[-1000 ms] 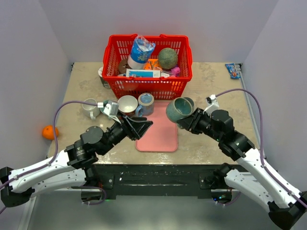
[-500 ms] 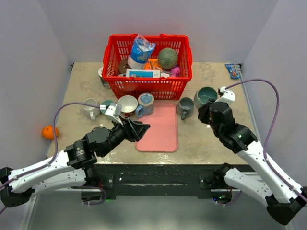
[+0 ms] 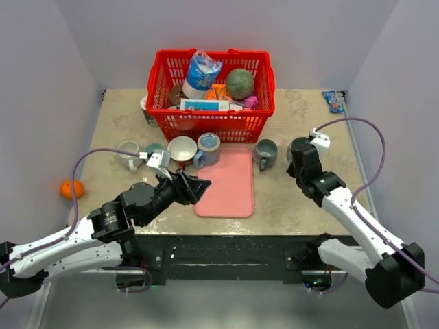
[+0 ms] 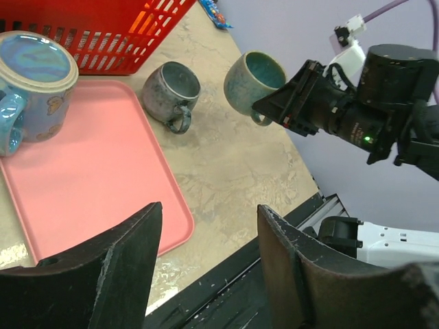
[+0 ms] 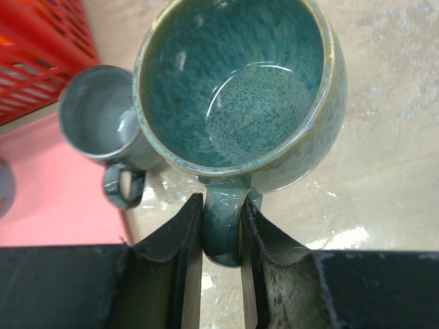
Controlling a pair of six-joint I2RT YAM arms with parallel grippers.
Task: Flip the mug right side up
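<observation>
While the right gripper (image 5: 221, 236) is pinched tight on the handle of the teal mug (image 5: 240, 89), we see that mug with its mouth facing up and its inside glossy. It is at the right side of the table (image 4: 233, 164), just beside a smaller grey mug (image 5: 96, 116), which also stands mouth up with its handle turned toward the near edge. From the left wrist view we cannot tell whether the teal mug's base rests on the table or hangs just above it. The grey mug stands just off the right edge of the pink tray (image 3: 230, 188), between that tray and the teal mug.

The left gripper (image 4: 209, 212) hangs over the near left part of the tray with its jaws partly open. At the tray's far left corner we find a blue mug (image 4: 31, 75) standing upside down, and next to it, further left, a white mug (image 3: 182, 149). Behind them stands a red basket (image 3: 206, 123) filled with assorted things. An orange ball (image 3: 70, 188) lies at the table's left edge.
</observation>
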